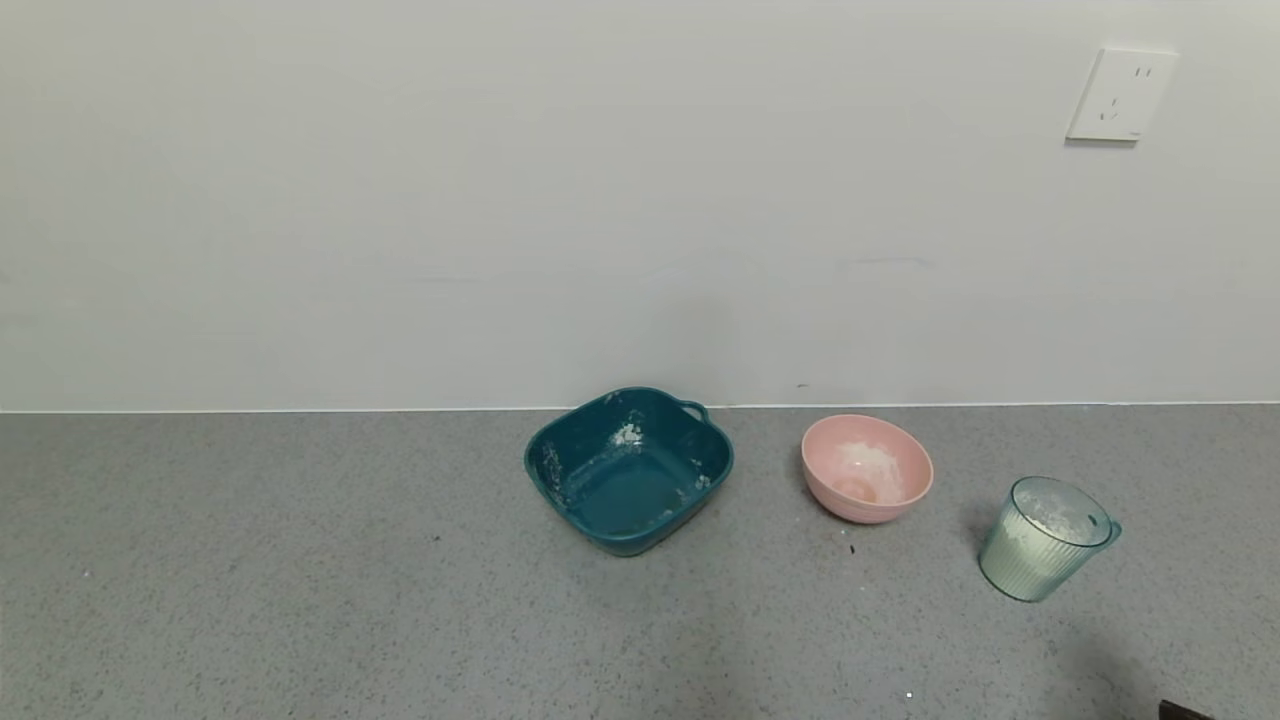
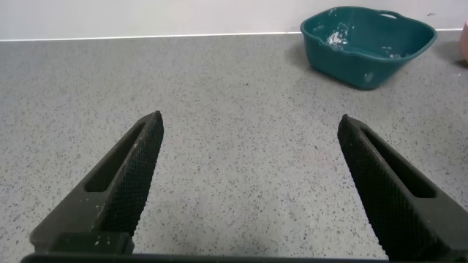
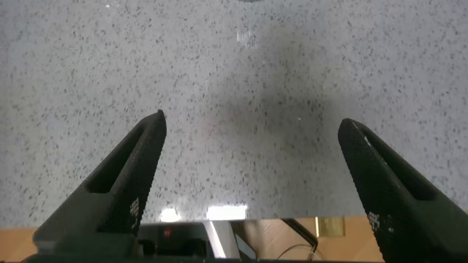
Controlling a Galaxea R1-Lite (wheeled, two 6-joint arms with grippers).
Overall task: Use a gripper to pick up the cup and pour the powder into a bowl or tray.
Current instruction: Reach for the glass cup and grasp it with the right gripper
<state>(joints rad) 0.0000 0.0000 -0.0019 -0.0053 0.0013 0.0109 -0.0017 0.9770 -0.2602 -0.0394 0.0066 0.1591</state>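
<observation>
Both hands, left (image 2: 248, 135) and right (image 3: 250, 131), spread; one cup (image 1: 1045, 538), one pink bowl (image 1: 867, 468).

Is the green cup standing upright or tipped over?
Upright: the cup stands on its base on the counter, white powder inside.

Left gripper (image 2: 248, 128) jaws spread wide; right gripper (image 3: 250, 124) likewise.
</observation>
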